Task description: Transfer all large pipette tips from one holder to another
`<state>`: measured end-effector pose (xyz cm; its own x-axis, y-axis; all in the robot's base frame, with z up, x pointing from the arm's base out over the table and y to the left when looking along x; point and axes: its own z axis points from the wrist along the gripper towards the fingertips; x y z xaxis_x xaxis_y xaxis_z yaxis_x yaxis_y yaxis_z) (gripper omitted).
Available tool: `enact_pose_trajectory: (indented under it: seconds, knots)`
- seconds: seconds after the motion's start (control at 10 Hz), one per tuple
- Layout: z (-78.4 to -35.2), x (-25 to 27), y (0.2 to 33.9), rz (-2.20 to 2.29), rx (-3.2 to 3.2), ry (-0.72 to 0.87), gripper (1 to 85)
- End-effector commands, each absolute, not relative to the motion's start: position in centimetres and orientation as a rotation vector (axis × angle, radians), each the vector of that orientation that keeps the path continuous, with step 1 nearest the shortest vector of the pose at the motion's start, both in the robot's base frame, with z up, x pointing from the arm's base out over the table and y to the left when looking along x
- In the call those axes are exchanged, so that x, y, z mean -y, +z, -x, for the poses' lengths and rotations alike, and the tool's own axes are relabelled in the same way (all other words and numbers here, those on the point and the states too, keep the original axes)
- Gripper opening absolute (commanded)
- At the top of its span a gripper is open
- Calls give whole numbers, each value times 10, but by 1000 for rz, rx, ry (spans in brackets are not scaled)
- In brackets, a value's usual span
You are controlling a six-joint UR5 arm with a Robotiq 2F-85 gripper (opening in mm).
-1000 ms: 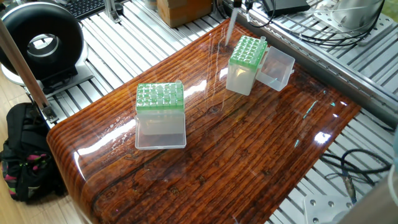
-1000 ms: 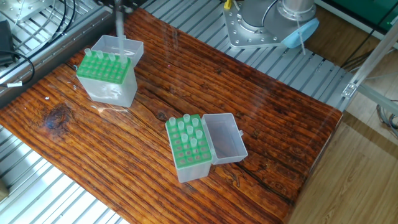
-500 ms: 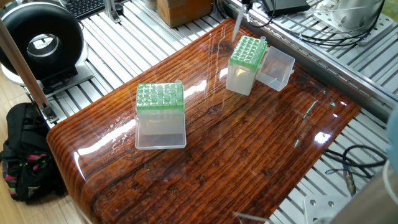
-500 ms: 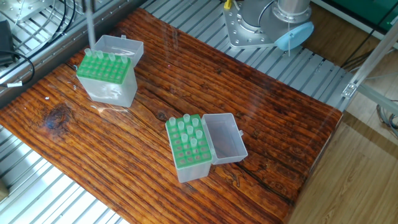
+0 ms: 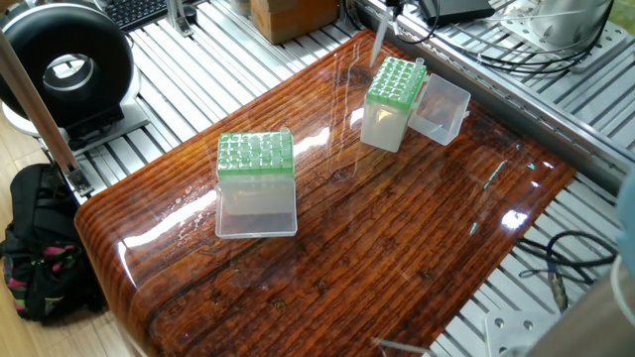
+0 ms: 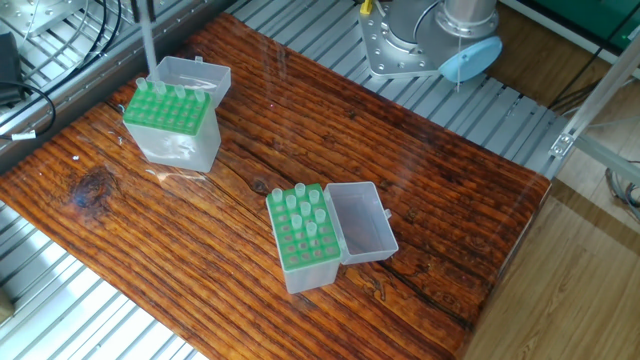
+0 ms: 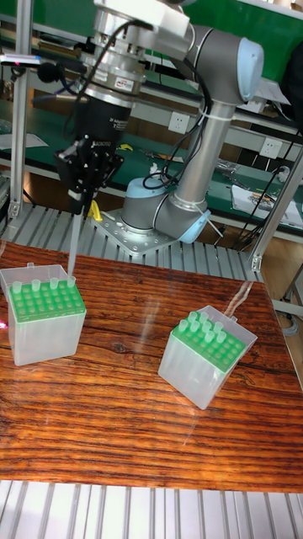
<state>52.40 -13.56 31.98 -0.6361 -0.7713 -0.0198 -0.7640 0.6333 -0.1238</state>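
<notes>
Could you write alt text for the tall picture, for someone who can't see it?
A robot arm's claw holds a long clear pipette tip upright above the back corner of a green-topped box at the left of a wooden table. A second green-topped box, tilted, with several tips sticking up, sits to the right.

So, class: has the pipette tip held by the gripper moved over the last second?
Yes. In the other fixed view the pipette tip has shifted left, from over the open lid to the left corner of the green-topped holder.
</notes>
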Motion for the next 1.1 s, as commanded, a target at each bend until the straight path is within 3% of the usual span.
enact_pose_trajectory:
  seconds: [0.0,0.4,0.7,1.0]
  knots:
    - [-524,130,320,1113,-2838,-112,190]
    - [-544,183,321,1285,-2778,-186,180]
    - [-537,195,305,1361,-2780,-97,183]
    - [-544,211,295,1394,-2763,-173,183]
